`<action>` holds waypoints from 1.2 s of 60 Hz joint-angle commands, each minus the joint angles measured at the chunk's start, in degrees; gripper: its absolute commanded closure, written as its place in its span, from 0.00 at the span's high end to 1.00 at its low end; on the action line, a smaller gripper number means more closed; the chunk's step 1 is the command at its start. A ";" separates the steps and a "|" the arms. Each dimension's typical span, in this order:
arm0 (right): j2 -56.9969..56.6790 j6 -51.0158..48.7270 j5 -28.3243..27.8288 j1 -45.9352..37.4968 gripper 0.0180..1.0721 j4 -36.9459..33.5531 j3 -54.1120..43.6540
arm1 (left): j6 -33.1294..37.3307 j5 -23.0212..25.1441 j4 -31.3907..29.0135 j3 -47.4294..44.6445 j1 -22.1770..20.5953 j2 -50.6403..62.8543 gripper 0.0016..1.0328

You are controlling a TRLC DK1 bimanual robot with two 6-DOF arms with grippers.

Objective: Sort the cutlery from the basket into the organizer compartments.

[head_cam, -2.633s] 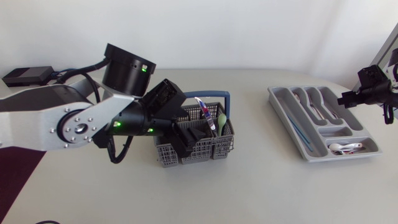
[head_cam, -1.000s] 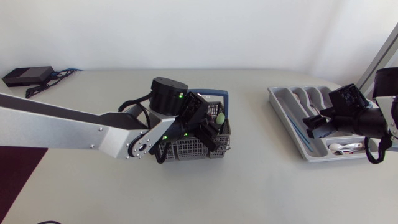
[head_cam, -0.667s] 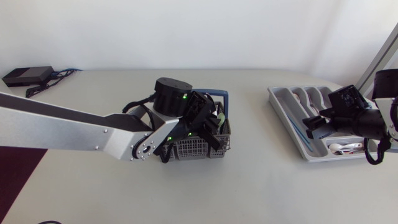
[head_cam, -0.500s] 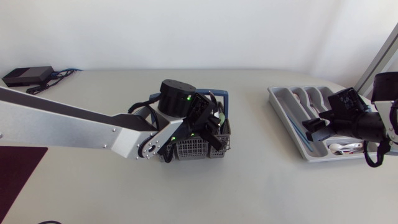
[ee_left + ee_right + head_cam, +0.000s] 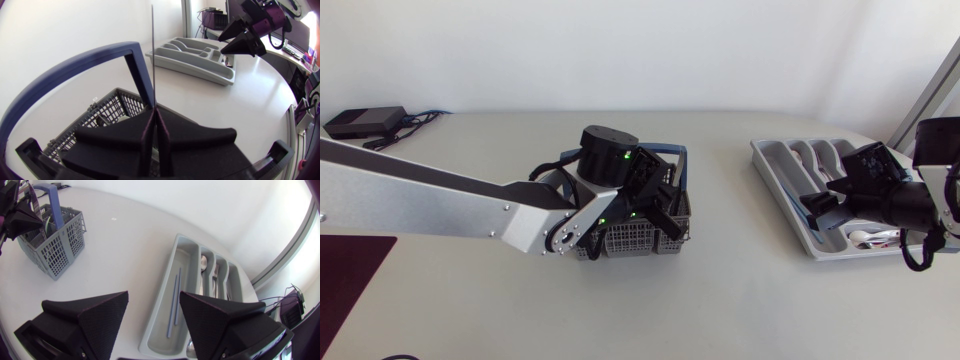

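Note:
The grey mesh basket (image 5: 638, 240) with a blue handle (image 5: 672, 152) stands mid-table. My left gripper (image 5: 658, 205) is down in its top, shut on a knife (image 5: 152, 55). The knife shows edge-on as a thin line rising from between the pressed fingers (image 5: 172, 142), beside the handle (image 5: 137, 65). The grey organizer (image 5: 761, 150) lies at the right, with spoons and forks in its short compartments and thin blue sticks (image 5: 175, 297) in the long one. My right gripper (image 5: 817, 208) hangs open and empty over the organizer's near left side (image 5: 160, 295).
A black box with cables (image 5: 362, 122) sits at the far left corner. Open tabletop lies between the basket (image 5: 57, 245) and the organizer (image 5: 195, 57), and along the front.
My left gripper came down into the basket and closed on the knife blade. The right gripper edged slightly along the organizer and stayed open.

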 commanded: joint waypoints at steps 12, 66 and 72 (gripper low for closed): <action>-3.30 0.12 0.42 2.62 0.71 -0.43 -1.95 | 3.38 -1.65 1.78 -4.55 -4.66 -6.50 0.03; -20.09 5.65 -16.98 15.72 0.71 -18.10 4.11 | -2.42 7.75 -16.94 0.98 1.58 -30.41 0.03; -20.79 5.65 -19.27 18.79 0.71 -19.15 4.11 | -3.48 14.43 -20.36 1.78 3.60 -30.23 0.03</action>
